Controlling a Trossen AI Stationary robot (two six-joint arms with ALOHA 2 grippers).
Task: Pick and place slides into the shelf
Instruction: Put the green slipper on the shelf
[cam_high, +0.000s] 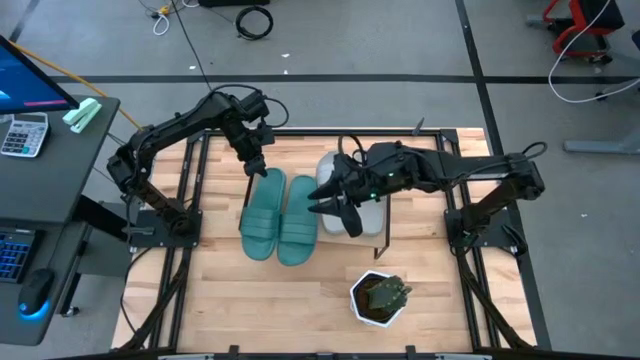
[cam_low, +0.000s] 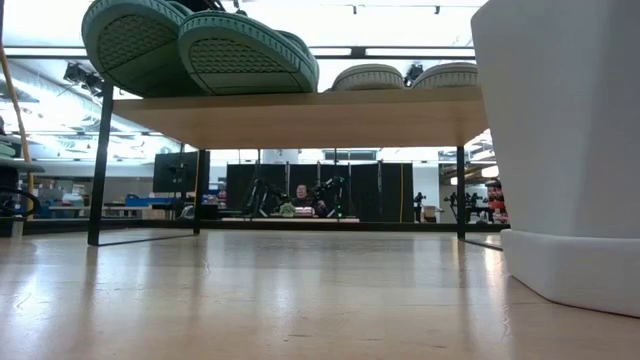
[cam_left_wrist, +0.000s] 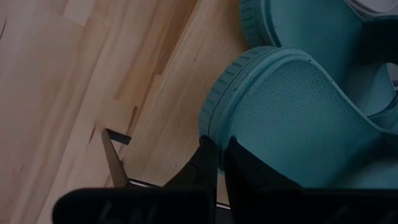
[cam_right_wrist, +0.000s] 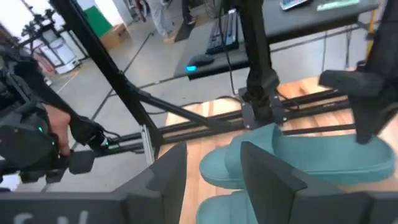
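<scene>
Two teal slides (cam_high: 280, 222) lie side by side on the shelf (cam_low: 300, 118), their ribbed soles (cam_low: 200, 48) sticking out over its near edge. Two light grey slides (cam_high: 368, 213) lie to their right, partly under my right arm; their soles (cam_low: 400, 76) show on the board in the low view. My left gripper (cam_high: 256, 166) is at the far end of the left teal slide (cam_left_wrist: 292, 106), shut on its rim. My right gripper (cam_high: 335, 205) hovers open above the grey slides, and its open fingers (cam_right_wrist: 211, 171) frame the teal pair beyond. My left gripper (cam_left_wrist: 217, 171) pinches the rim at the left teal slide's far end (cam_left_wrist: 210, 127), one finger outside the rim and one on the footbed side. The fingers come from above and the far side. The slide lies flat on the shelf board.
A white hexagonal plant pot (cam_high: 380, 298) stands on the table near the right front and fills the right of the low view (cam_low: 570, 150). Black frame rails (cam_high: 190, 190) run along both sides of the tabletop. Bare wood lies in front of the shelf.
</scene>
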